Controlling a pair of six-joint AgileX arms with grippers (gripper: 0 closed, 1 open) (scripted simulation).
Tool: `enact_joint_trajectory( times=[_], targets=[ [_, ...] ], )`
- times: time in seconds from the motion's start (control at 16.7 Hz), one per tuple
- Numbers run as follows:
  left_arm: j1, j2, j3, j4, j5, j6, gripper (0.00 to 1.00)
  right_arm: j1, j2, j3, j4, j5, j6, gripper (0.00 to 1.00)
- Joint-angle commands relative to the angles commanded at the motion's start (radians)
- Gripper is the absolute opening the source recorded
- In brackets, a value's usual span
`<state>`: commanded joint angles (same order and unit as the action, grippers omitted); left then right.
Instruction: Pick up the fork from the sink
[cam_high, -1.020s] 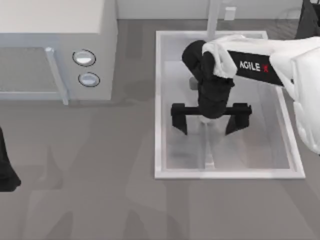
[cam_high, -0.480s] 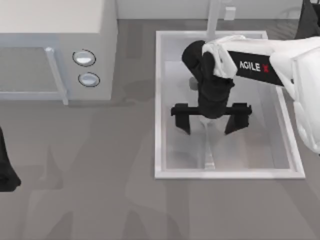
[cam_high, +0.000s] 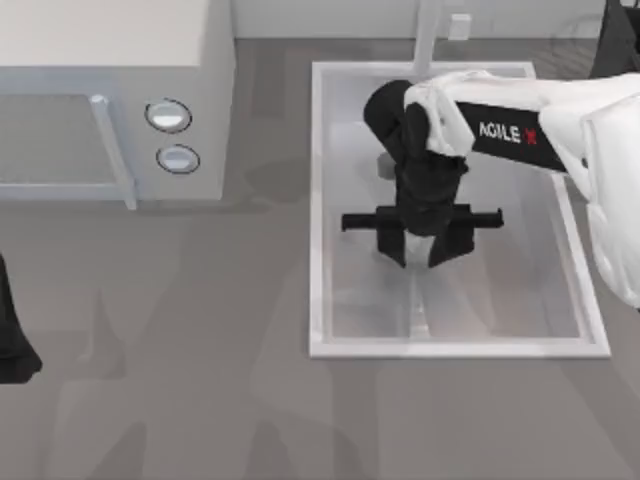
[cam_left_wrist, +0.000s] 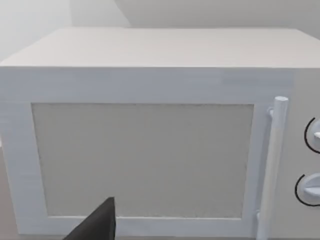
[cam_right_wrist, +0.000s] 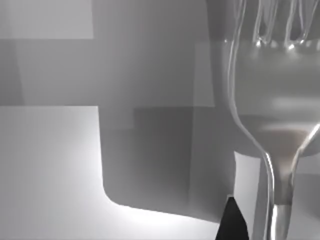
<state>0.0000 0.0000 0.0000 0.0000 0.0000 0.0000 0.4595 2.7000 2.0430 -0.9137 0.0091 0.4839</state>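
The fork (cam_high: 417, 308) lies lengthwise on the flat bottom of the sink (cam_high: 316, 200), its pale handle running toward the near rim. My right gripper (cam_high: 418, 252) is down inside the basin over the fork's neck, its two black fingers drawn close on either side of it. In the right wrist view the fork (cam_right_wrist: 275, 115) fills the right part of the frame with its tines at the top, and one dark fingertip (cam_right_wrist: 232, 222) sits just beside the neck. My left arm (cam_high: 10, 340) stays parked at the table's left edge.
A white microwave (cam_high: 110, 60) with two round knobs stands at the back left, also seen close in the left wrist view as the microwave (cam_left_wrist: 150, 150). A faucet post (cam_high: 428, 35) rises behind the sink. The sink's raised rim surrounds the right gripper.
The right gripper's fingers, spread wide before, have closed inward around the fork's neck. The arm itself has barely moved. The left arm is still.
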Motion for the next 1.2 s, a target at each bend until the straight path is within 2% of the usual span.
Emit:
enact_joint_trajectory(
  times=[0.66,0.84,1.2],
  targets=[
    [0.0,0.0,0.0,0.0,0.0,0.0,1.0,-0.004,-0.048,0.022,-0.031,0.018,-0.012,0.0],
    [0.0,0.0,0.0,0.0,0.0,0.0,1.0,-0.003,-0.063,0.113,-0.132,0.018,-0.011,0.0],
    [0.0,0.0,0.0,0.0,0.0,0.0,1.0,-0.004,-0.13,0.359,-0.467,0.017,-0.014,0.0]
  ],
)
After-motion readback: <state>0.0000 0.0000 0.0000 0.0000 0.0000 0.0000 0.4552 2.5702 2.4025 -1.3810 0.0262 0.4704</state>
